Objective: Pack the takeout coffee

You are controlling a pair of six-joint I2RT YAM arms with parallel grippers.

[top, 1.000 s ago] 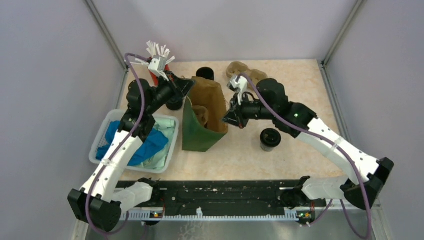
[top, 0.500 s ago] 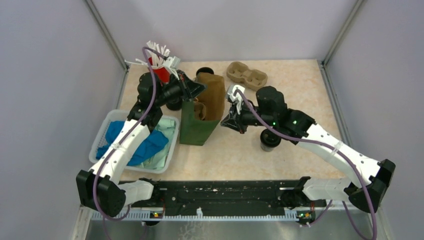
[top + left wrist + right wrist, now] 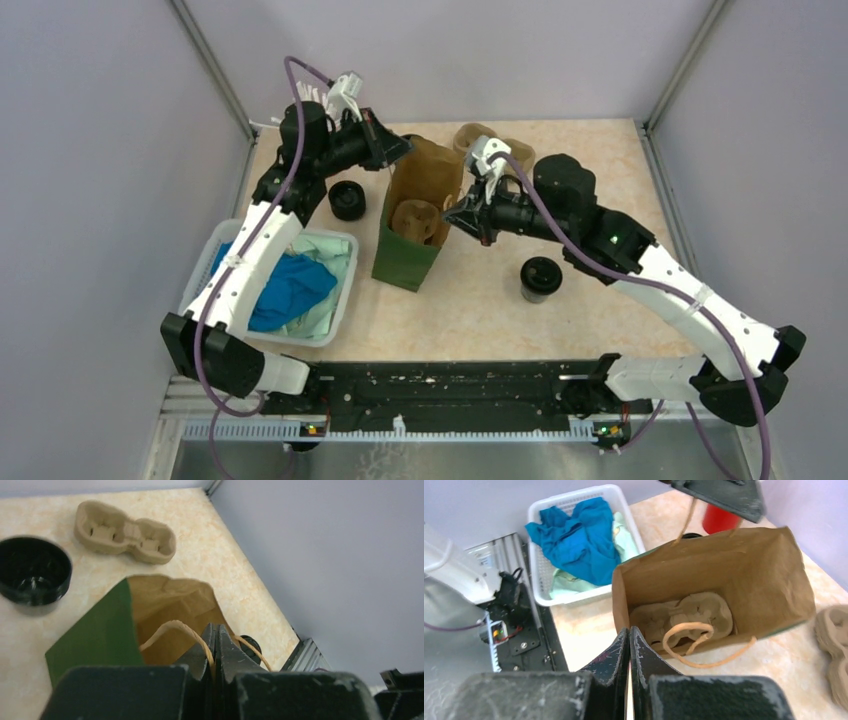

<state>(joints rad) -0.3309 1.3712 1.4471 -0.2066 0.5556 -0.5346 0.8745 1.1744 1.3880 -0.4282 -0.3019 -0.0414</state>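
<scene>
Coffee cup (image 3: 541, 278), black with a round black lid, stands on the table (image 3: 600, 180). It is to the right of the paper bag (image 3: 400, 265) and a bit nearer. It is not touching the bag, and no jaws are on it. From the left wrist view only a small black bit of it peeks out past the bag's far edge.

The bag is green outside and brown inside, and its top is open. A brown cup tray (image 3: 684, 612) lies at the bottom of it. A second brown cup tray (image 3: 125, 532) sits on the table at the far right, behind the bag.

The left gripper (image 3: 395, 150) is above the far left corner of the bag. Its jaws are pressed together on one string handle (image 3: 170, 627), which runs from them down to the bag.

The right gripper (image 3: 462, 215) is at the right rim of the bag. Its jaws are together too. I cannot tell if they pinch the paper. The other string handle (image 3: 696, 645) hangs loose over that rim.

Another black cup (image 3: 347, 200) stands on the table left of the bag. A white basket (image 3: 352, 260) with a blue cloth (image 3: 290, 290) is at the near left. A red cup (image 3: 719, 517) is past the far side of the bag in the right wrist view.
</scene>
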